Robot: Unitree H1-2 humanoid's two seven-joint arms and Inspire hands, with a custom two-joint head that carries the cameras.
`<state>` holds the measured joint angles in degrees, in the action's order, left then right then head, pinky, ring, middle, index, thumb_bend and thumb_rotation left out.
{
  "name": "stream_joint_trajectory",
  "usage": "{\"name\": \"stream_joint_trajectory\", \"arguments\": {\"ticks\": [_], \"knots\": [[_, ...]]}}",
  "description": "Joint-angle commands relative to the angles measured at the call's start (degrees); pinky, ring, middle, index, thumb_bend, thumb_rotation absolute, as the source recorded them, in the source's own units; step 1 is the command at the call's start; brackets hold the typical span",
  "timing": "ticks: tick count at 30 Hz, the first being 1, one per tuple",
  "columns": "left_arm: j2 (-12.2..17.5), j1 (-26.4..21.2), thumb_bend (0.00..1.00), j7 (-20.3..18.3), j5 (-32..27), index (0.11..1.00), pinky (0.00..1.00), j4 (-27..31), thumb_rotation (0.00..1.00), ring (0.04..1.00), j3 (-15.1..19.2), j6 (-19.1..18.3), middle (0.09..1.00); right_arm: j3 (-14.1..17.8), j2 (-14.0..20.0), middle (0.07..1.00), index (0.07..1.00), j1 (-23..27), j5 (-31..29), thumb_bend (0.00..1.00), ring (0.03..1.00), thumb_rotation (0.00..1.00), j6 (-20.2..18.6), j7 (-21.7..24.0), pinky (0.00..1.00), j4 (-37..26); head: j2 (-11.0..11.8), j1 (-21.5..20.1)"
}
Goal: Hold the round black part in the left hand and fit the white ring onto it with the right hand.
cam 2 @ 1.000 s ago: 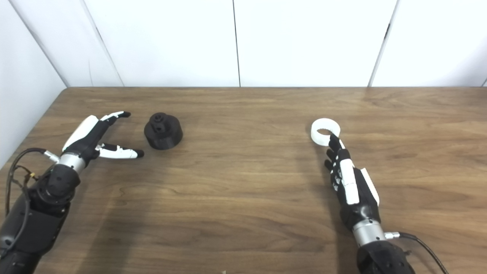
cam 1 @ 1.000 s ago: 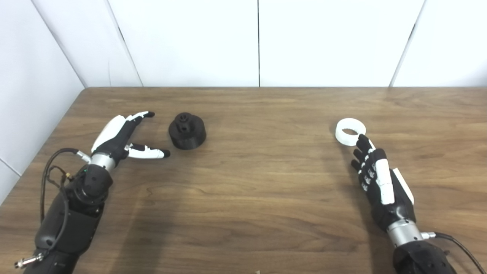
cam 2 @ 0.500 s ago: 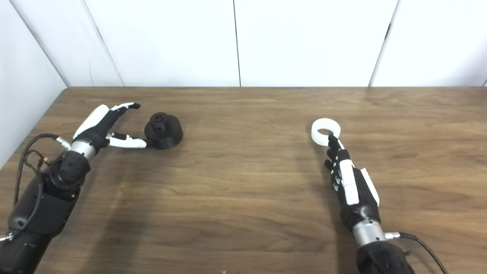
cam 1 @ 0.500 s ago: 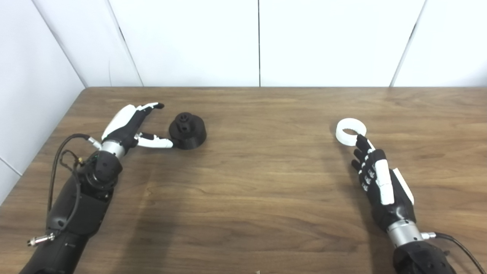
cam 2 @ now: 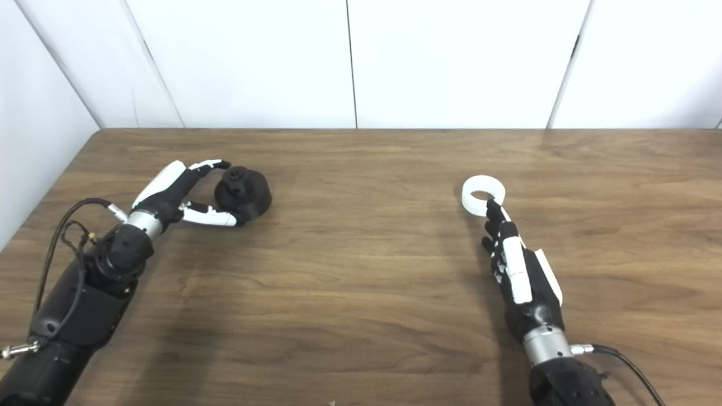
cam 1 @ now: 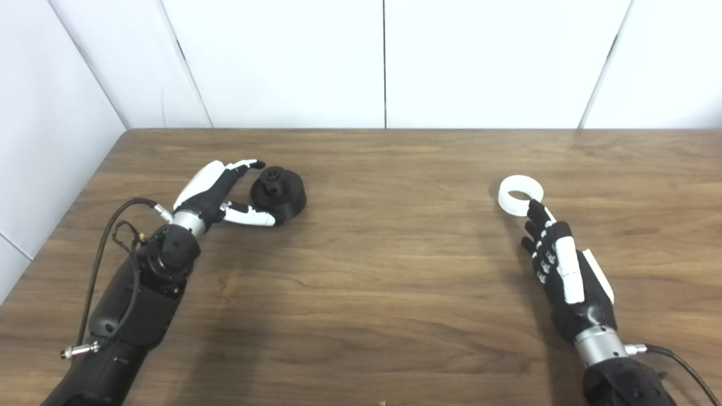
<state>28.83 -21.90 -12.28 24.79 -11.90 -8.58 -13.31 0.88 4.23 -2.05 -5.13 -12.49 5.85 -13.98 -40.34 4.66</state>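
Observation:
The round black part [cam 1: 278,192] sits on the wooden table [cam 1: 383,259] at the left. My left hand [cam 1: 221,190] is open around its left side: the fingers reach past its far edge and the thumb lies against its near edge. The hand does not grip it. The white ring [cam 1: 520,194] lies flat at the right. My right hand [cam 1: 561,269] is raised above the table just in front of the ring, fingers stretched out and its fingertip toward the ring's near edge. It holds nothing.
White wall panels [cam 1: 383,62] stand behind the table's far edge and along its left side. Cables run from both wrists [cam 1: 121,223].
My left hand has moved right and forward, from beside the black part to around its left side. The right hand and the ring have not moved.

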Motion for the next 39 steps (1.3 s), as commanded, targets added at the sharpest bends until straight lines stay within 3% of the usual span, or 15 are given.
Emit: {"name": "stream_joint_trajectory", "arguments": {"ticks": [1,14,27,39], "knots": [[0.82,-3.21,0.99,0.37,0.6,0.88,0.97,0.47,0.31,1.0,0.26,0.07,0.963,0.01,0.12,0.993,0.966,0.04,-0.17,0.67,1.0,1.0,1.14,-0.04,1.0,-1.93,-0.07,0.01],[-0.03,-3.24,0.99,1.44,0.9,0.858,0.97,-1.93,0.32,1.0,-0.69,1.59,0.949,-0.02,0.18,0.992,0.968,-0.04,0.04,0.68,1.0,1.0,1.03,-0.09,1.0,-2.23,0.02,-0.44],[-2.16,-3.43,0.9,7.84,1.67,0.737,0.94,-6.27,0.22,0.975,-0.05,6.63,0.905,0.16,0.67,0.985,0.963,-0.57,0.26,0.68,1.0,1.0,1.15,0.07,1.0,-2.67,-0.01,-0.38],[-3.1,-2.92,0.79,12.1,2.92,0.64,0.9,-6.38,0.13,0.944,0.48,9.26,0.867,-0.14,0.77,0.983,0.961,-0.91,0.85,0.69,0.999,1.0,1.33,0.28,1.0,-2.57,-0.27,-0.56]]}}
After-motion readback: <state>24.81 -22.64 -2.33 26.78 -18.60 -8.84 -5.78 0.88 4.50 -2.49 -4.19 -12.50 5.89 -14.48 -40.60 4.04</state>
